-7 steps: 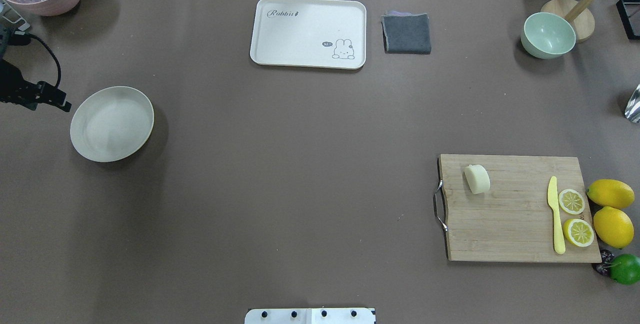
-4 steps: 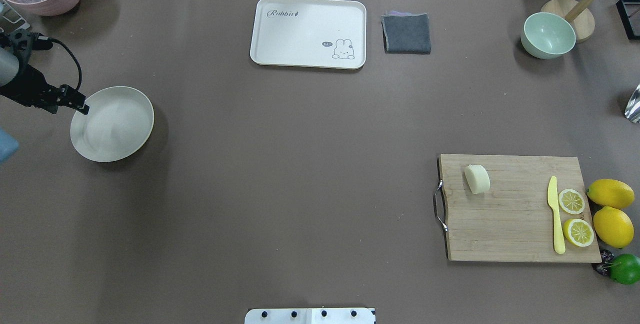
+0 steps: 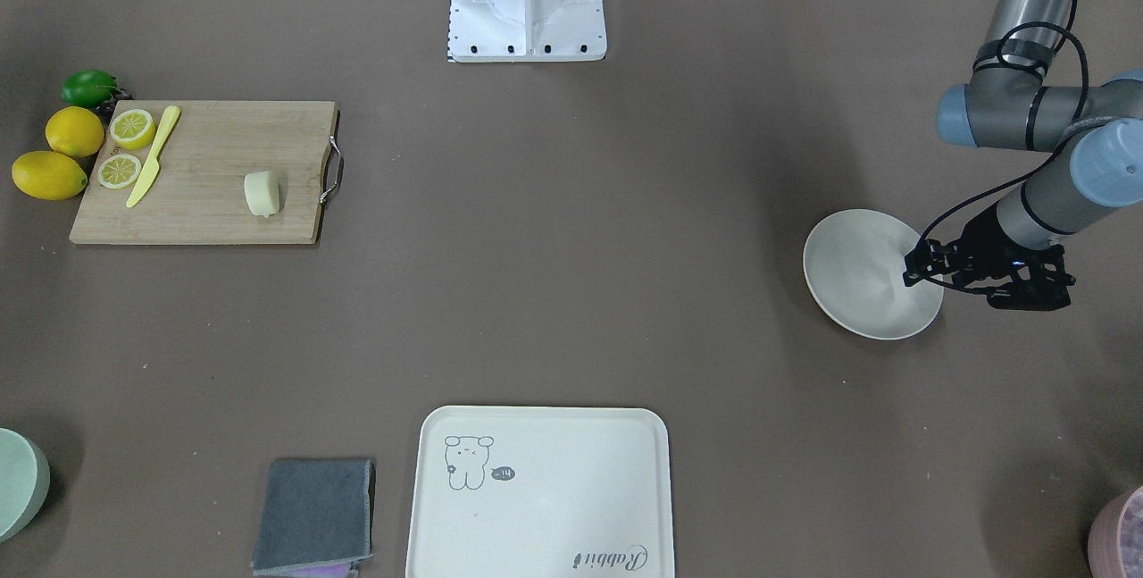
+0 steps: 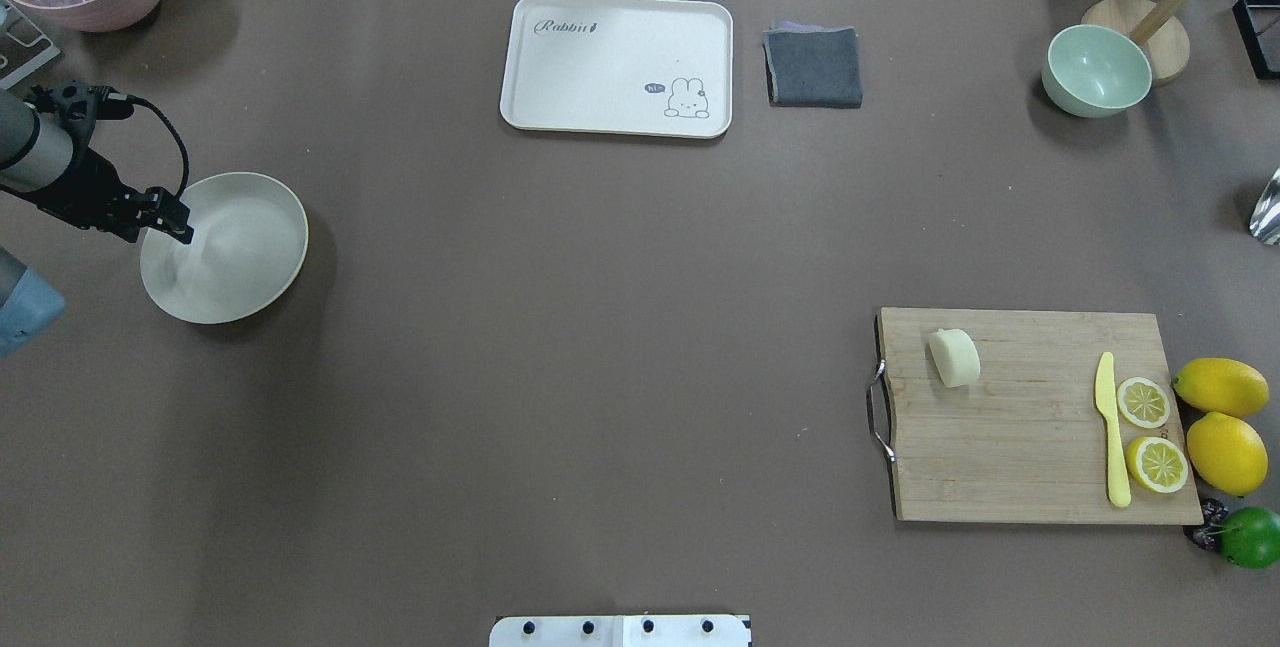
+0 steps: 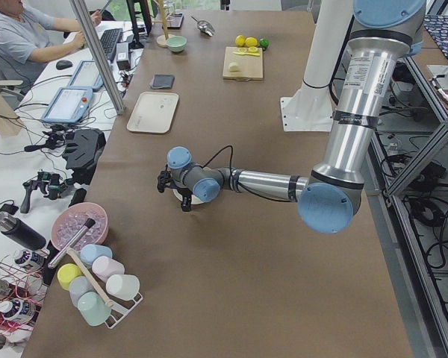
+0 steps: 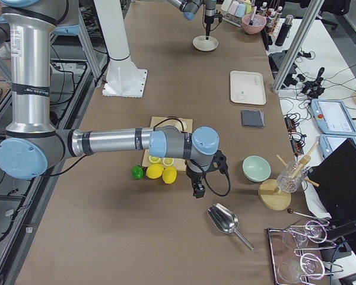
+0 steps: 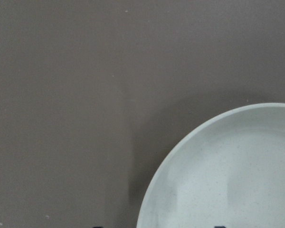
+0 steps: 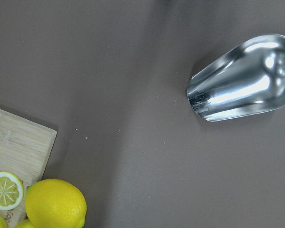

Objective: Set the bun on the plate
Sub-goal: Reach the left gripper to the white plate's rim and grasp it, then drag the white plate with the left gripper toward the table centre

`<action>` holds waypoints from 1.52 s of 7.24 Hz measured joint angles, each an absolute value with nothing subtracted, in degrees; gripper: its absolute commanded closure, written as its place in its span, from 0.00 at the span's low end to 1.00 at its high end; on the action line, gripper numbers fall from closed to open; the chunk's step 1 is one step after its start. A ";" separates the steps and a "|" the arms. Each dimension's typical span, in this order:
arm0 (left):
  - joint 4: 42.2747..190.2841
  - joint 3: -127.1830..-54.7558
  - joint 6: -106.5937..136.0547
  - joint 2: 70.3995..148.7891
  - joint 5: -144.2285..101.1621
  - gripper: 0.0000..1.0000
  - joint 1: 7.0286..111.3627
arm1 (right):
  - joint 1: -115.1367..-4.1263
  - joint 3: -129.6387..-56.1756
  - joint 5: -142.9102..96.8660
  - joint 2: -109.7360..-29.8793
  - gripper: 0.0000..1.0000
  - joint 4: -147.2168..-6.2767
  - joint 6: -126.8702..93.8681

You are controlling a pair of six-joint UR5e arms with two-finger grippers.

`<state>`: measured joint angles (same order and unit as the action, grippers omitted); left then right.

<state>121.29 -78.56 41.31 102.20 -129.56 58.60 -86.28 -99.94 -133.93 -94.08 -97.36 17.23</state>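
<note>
Our one bun (image 4: 955,357) lies on the cutting board (image 4: 1030,467), well apart from the one plate (image 4: 245,262). Our left gripper (image 4: 178,227) hangs over the plate's rim, jaws apart, holding nothing. Our right gripper (image 6: 197,191) is open. Two lemon halves (image 4: 1143,402), two lemons (image 4: 1220,387), one knife (image 4: 1108,427).

Brown-covered table (image 4: 600,377), white side desk (image 5: 7,168), aluminium post (image 5: 97,52)

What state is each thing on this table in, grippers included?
bun, lying on the cutting board, not gripped
plate, upright, empty
left gripper, open, empty, over the plate's edge
right gripper, open
lemon halves, cut faces up on the board
green bowl, upright, empty
tray, empty
grey cloth, folded
metal scoop, lying flat, empty
</note>
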 measured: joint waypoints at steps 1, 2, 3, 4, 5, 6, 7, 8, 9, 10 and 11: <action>121.05 -78.41 43.52 102.90 -129.39 1.00 58.25 | -86.22 -100.05 -133.94 -94.11 0.00 -97.32 17.23; 120.81 -78.53 45.63 103.80 -129.23 1.00 57.83 | -86.18 -100.21 -133.95 -94.13 0.00 -97.31 17.23; 119.96 -79.72 47.10 104.48 -129.31 1.00 57.63 | -86.12 -100.50 -133.95 -94.11 0.00 -97.30 17.20; 117.19 -82.49 49.32 105.66 -129.48 1.00 57.56 | -86.03 -100.91 -133.95 -93.98 0.00 -97.29 17.17; 112.77 -86.38 53.61 108.29 -129.47 1.00 56.91 | -85.90 -101.25 -133.99 -93.72 0.00 -97.29 17.13; 109.56 -90.19 59.04 111.02 -129.29 1.00 54.67 | -85.62 -101.72 -134.17 -93.37 0.00 -97.30 16.51; 108.24 -92.80 65.49 113.73 -128.27 1.00 50.82 | -84.83 -102.51 -134.57 -92.71 0.00 -97.28 14.45; 107.80 -93.91 72.01 116.91 -125.61 1.00 46.23 | -83.25 -103.69 -135.11 -92.02 0.00 -96.85 11.45; 107.73 -94.26 77.49 119.85 -122.05 1.00 41.34 | -81.29 -104.60 -135.92 -91.70 0.00 -95.22 7.77; 107.77 -94.25 81.68 122.03 -118.46 1.00 36.88 | -79.16 -105.03 -136.79 -91.69 0.00 -92.06 2.79; 107.86 -94.17 83.99 123.23 -115.68 1.00 33.51 | -76.90 -105.22 -137.22 -91.77 0.00 -88.39 -2.63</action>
